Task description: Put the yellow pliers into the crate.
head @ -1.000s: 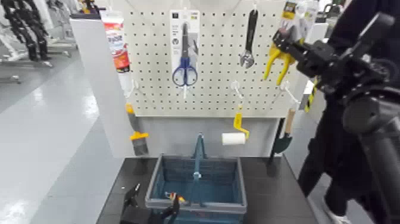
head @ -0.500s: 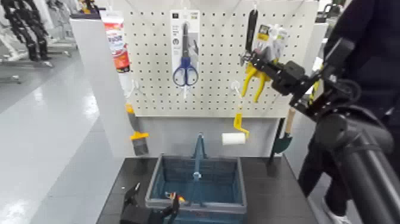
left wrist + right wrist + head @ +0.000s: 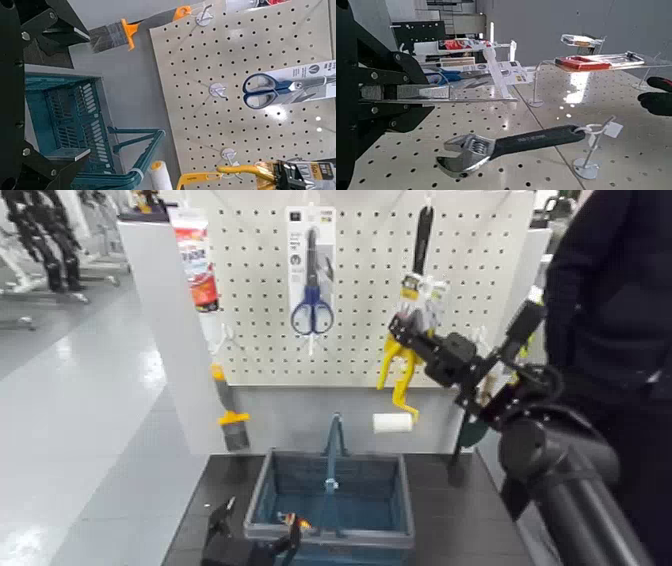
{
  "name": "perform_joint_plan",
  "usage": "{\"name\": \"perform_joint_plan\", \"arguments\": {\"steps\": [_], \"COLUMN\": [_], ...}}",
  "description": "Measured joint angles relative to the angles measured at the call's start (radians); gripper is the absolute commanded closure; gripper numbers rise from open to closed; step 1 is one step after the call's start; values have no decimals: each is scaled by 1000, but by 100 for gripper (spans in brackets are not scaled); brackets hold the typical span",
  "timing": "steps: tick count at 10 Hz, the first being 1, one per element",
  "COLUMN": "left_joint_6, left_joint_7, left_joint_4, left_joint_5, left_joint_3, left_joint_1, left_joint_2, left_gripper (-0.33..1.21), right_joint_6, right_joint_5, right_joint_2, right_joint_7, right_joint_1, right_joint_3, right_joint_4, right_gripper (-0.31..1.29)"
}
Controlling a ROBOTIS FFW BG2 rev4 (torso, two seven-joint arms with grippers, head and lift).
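Observation:
My right gripper (image 3: 414,340) is shut on the yellow pliers (image 3: 389,363), which hang on their grey-white card in front of the pegboard, above and a little right of the crate. The crate (image 3: 330,537) is a blue slotted basket with a grey rim and an upright hoop handle, standing on the dark table below. In the left wrist view the pliers (image 3: 226,175) show beside the crate (image 3: 73,119). In the right wrist view the right gripper (image 3: 447,93) is clamped on the card. My left gripper (image 3: 252,542) is open and parked at the crate's front left corner.
The pegboard (image 3: 360,340) carries blue-handled scissors (image 3: 311,312), a black wrench (image 3: 421,245) and a yellow-handled paint roller (image 3: 394,421). A brush (image 3: 232,428) and a tube (image 3: 195,265) hang at its left. A person in dark clothes (image 3: 610,320) stands at the right.
My right gripper has carried the yellow pliers left and down, from the pegboard's upper right to its middle, nearer over the crate. The left arm has not moved.

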Motion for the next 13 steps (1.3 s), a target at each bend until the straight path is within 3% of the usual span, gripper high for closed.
{"name": "perform_joint_plan", "arguments": {"steps": [6, 9, 13], "left_joint_6": [-2, -3, -4], "left_joint_7": [0, 1, 2], "left_joint_4": [0, 0, 0], "left_joint_5": [0, 0, 0], "left_joint_3": [-1, -2, -4], "left_joint_1": [1, 1, 1], "left_joint_2": [0, 0, 0], "left_gripper": [28, 28, 28], "right_joint_6": [6, 7, 8], "right_joint_5": [-1, -2, -6], "right_joint_2": [27, 24, 2], "right_joint_7": [4, 12, 30], "right_joint_1": [86, 104, 106], "right_joint_3": [19, 40, 102], "right_joint_4": [62, 115, 188], "right_gripper": [109, 109, 109]}}
